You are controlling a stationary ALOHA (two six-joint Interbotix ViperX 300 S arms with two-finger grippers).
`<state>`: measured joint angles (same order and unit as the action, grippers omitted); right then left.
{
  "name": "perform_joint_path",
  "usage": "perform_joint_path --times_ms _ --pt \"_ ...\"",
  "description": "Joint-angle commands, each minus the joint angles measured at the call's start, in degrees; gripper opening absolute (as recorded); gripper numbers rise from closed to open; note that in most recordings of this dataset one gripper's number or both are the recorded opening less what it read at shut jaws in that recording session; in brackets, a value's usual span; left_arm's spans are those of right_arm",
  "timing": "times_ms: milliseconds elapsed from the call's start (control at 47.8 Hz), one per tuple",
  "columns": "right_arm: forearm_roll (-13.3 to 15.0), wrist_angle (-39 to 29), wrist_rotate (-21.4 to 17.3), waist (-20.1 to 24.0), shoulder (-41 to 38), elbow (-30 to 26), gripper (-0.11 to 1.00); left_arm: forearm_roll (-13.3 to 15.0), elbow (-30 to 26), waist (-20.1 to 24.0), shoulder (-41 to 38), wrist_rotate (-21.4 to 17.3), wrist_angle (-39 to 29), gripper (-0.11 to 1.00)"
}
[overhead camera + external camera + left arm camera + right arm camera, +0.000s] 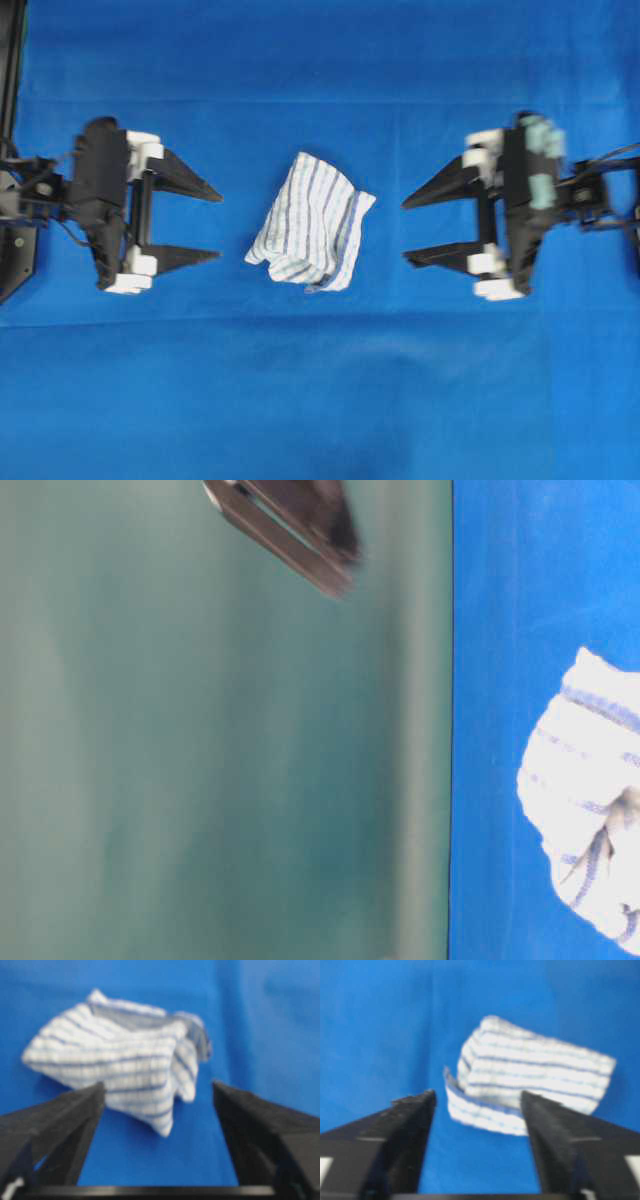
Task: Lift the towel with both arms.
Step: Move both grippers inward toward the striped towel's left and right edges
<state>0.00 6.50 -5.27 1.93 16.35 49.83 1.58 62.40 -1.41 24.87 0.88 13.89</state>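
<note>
- Overhead: left gripper [212, 224] and right gripper [410, 232] lie level over the blue cloth [320, 400], tips pointing inward at each other, one on each side of the towel.
- Jaws of both stand wide apart, nothing between them; neither touches the towel [312, 222].
- Towel: white with thin blue-grey stripes, crumpled into a loose heap, near the middle of the cloth, between the two grippers and clear of both.
- Left wrist view: towel [120, 1070] ahead of the spread fingers [75, 1115], folds bunched, one corner hanging toward the camera.
- Right wrist view: towel [530, 1075] shows a flatter folded face with a turned-up edge.
- Table-level view: only part of the towel [590, 790] at the right edge, plus a blurred dark gripper part [290, 525] at top; which arm's, I cannot tell.
</note>
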Motion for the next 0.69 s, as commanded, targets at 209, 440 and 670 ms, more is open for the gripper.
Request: perform_joint_path --times_ms 209,440,670 --pt "-0.1 0.1 0.0 0.8 -14.9 -7.4 0.62 0.1 -3.7 -0.8 -11.6 0.0 4.0 0.9" --pt "-0.2 0.1 0.0 1.1 -22.9 -11.2 0.62 0.1 -5.7 -0.8 -20.0 -0.1 7.4 0.9" --pt "-0.2 0.2 0.0 1.2 -28.0 -13.4 0.62 0.1 -7.2 -0.4 -26.5 -0.1 10.9 0.9"
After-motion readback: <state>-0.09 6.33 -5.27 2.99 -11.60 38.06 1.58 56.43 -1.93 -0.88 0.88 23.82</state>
